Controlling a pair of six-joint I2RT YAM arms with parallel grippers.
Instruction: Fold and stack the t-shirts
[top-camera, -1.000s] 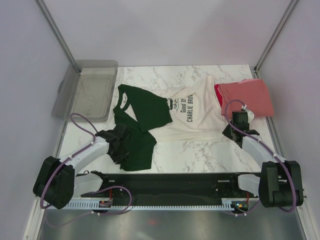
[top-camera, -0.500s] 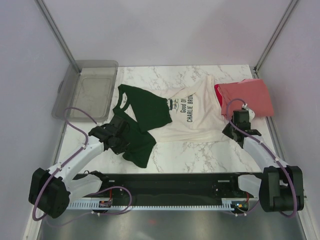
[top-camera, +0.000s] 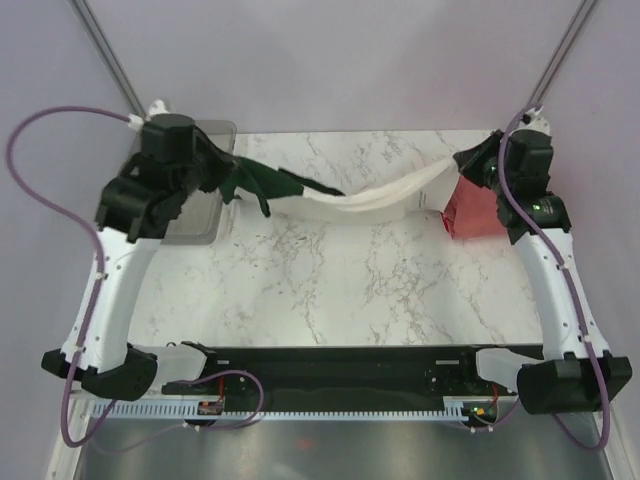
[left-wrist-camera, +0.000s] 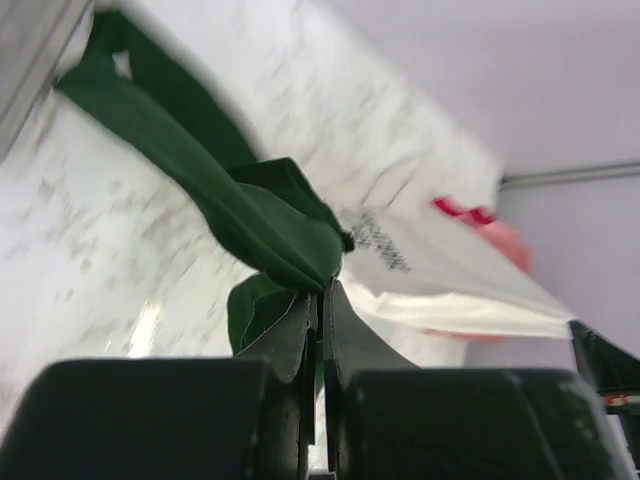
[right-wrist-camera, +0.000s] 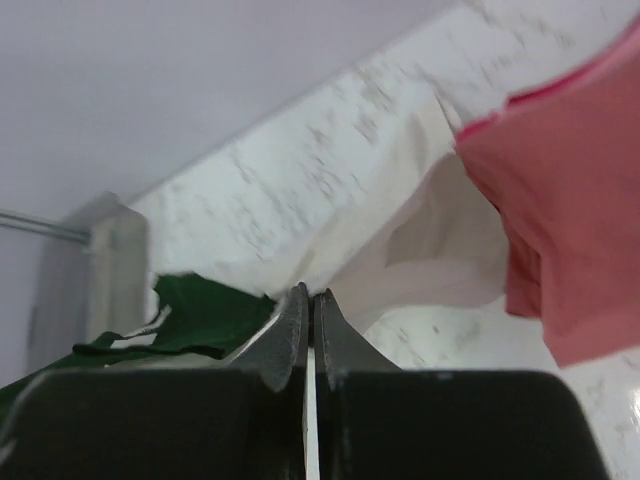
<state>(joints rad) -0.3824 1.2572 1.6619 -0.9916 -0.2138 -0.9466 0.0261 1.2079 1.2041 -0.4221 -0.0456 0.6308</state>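
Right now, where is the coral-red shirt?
Top view: the coral-red shirt lies at the table's far right edge, beneath the raised right gripper, beside the cream shirt's lifted end.

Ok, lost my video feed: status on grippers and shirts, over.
Left gripper, right gripper shut on cream-white cloth t-shirt with dark green sleeves, lifted, stretched between them. Coral-red cloth t-shirt lies by right gripper. Nothing blocking.

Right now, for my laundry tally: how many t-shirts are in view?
2. The cream-and-green t-shirt hangs stretched between left claw and right claw; the coral-red t-shirt lies by the right one.
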